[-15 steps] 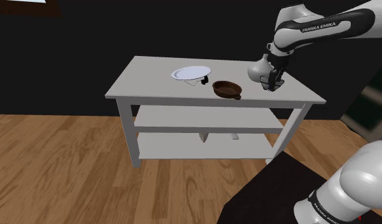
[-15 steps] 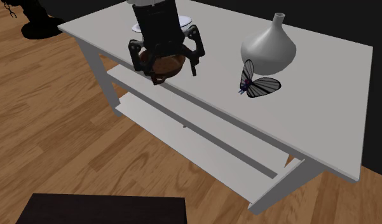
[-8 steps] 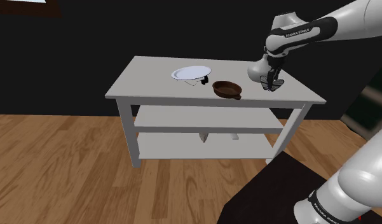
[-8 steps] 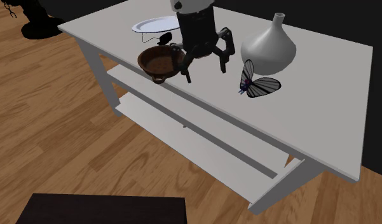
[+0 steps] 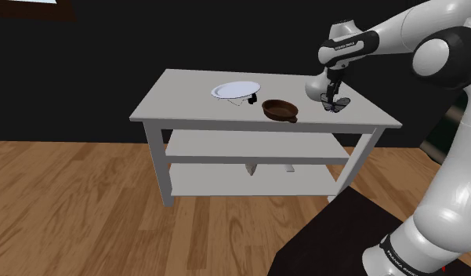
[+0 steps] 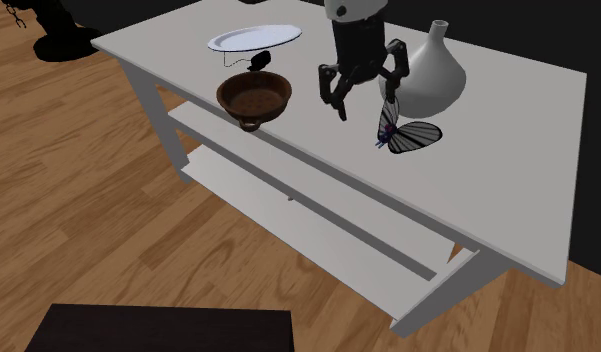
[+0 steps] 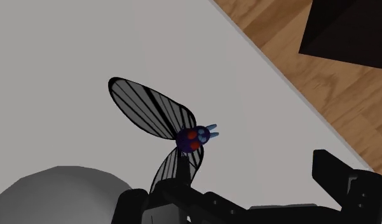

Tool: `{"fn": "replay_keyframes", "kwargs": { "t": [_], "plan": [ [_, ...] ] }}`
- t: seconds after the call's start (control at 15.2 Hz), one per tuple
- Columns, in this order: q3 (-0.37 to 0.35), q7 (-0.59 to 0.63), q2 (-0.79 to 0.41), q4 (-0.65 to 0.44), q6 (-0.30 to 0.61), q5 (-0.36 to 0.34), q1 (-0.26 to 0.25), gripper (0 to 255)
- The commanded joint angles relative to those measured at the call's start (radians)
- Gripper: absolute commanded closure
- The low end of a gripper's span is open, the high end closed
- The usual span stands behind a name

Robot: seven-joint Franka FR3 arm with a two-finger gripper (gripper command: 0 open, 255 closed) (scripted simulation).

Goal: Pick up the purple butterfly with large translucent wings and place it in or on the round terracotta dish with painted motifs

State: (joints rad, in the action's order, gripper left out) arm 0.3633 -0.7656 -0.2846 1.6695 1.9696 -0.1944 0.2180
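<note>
The tool (image 6: 363, 98) hangs over the desk (image 6: 508, 190) with its fingers spread apart, grasping nothing. The butterfly (image 6: 408, 133) rests on the desk just beside the vase (image 6: 425, 75), to the second exterior view's right of the tool. Both wings are spread out to the sides. The body's long axis appears to point head-first toward the desk's near edge. The dish (image 6: 254, 97) sits well apart, near a plate (image 6: 254, 38).
</note>
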Motion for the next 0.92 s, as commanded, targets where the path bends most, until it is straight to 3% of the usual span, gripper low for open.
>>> {"fn": "replay_keyframes", "kwargs": {
  "t": [0.0,0.4,0.86],
  "plan": [
    [0.001,-0.012,-0.026,-0.013,0.015,0.006,0.009,0],
    [0.004,-0.014,-0.053,0.036,0.093,0.011,0.023,0],
    [0.004,-0.014,-0.053,0.036,0.093,0.011,0.023,0]
  ]
}}
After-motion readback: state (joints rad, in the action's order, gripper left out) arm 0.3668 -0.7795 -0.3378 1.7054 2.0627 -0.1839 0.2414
